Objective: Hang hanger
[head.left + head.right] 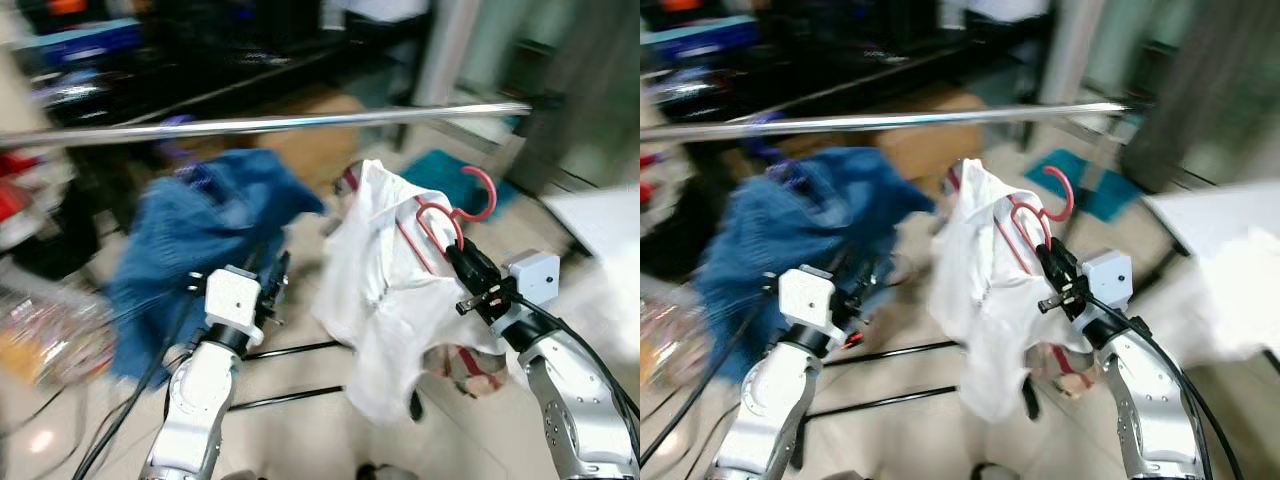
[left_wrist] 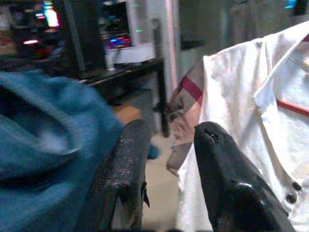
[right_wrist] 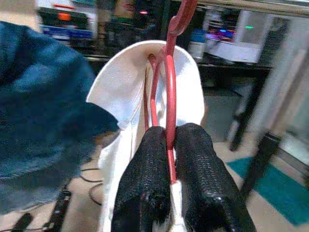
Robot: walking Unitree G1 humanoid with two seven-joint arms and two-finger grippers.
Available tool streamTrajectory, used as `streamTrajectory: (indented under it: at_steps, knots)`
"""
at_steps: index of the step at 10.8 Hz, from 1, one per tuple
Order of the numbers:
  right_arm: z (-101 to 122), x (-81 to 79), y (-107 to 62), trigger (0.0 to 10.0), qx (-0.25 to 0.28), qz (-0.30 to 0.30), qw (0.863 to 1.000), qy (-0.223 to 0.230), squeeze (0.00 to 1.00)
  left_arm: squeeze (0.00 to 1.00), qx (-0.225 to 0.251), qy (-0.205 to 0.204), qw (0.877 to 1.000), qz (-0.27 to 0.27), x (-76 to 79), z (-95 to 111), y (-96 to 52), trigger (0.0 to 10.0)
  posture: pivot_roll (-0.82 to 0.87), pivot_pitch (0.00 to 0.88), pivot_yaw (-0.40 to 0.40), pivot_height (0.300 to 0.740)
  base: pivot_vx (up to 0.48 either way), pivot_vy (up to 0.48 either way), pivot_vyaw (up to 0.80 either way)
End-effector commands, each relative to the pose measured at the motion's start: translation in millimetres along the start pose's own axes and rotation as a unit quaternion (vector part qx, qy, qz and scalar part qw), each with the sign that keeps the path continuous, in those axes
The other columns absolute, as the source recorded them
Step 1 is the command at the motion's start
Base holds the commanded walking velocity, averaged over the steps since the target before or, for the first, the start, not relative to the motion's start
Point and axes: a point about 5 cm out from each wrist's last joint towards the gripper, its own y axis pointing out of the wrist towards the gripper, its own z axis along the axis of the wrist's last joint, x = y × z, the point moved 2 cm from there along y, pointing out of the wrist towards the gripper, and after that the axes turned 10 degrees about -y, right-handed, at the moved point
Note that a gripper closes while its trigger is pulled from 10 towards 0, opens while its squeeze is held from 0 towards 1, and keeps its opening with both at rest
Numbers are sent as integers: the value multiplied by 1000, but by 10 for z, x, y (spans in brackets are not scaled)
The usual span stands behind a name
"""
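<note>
Right gripper (image 3: 170, 159) pinches red hanger (image 3: 169, 96) draped with white shirt (image 1: 375, 280).

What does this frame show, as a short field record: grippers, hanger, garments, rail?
right gripper: shut on the red hanger, holding it below the rail
left gripper: open, holding nothing, between the two garments
red hanger: carries the white shirt; hook points up, not yet on the rail
metal rail: horizontal, above both garments
blue garment: hanging on the robot's left of the shirt
task state: hanger not hung
image quality: head views blurred
</note>
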Motion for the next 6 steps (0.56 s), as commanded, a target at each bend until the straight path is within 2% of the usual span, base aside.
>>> streamTrajectory:
  at_steps: [1, 3, 4, 6]
  knots:
    - [121, 27, 32, 10000, 27, -3, 1000, -8, 0, 0, 2, 7, 1000, -3, 19, 26, 27, 10000, -22, 0, 23, 740, 0, -480, -681]
    - [191, 4, 80, 10000, 40, 4, 999, -6, 0, 0, 1, 1, 1000, -1, 28, 25, 30, 10000, -21, 0, 21, 740, 0, 0, -681]
    - [220, -16, 102, 10000, 47, 8, 999, -4, 0, 0, 0, 10, 1000, -5, 40, 17, 34, 10000, -20, 0, 20, 740, 0, 0, -681]
    - [377, -58, 194, 10000, 75, 22, 997, -6, 0, 0, 6, 3, 1000, -5, 55, 29, 51, 10000, -20, 0, 22, 740, 0, 0, -669]
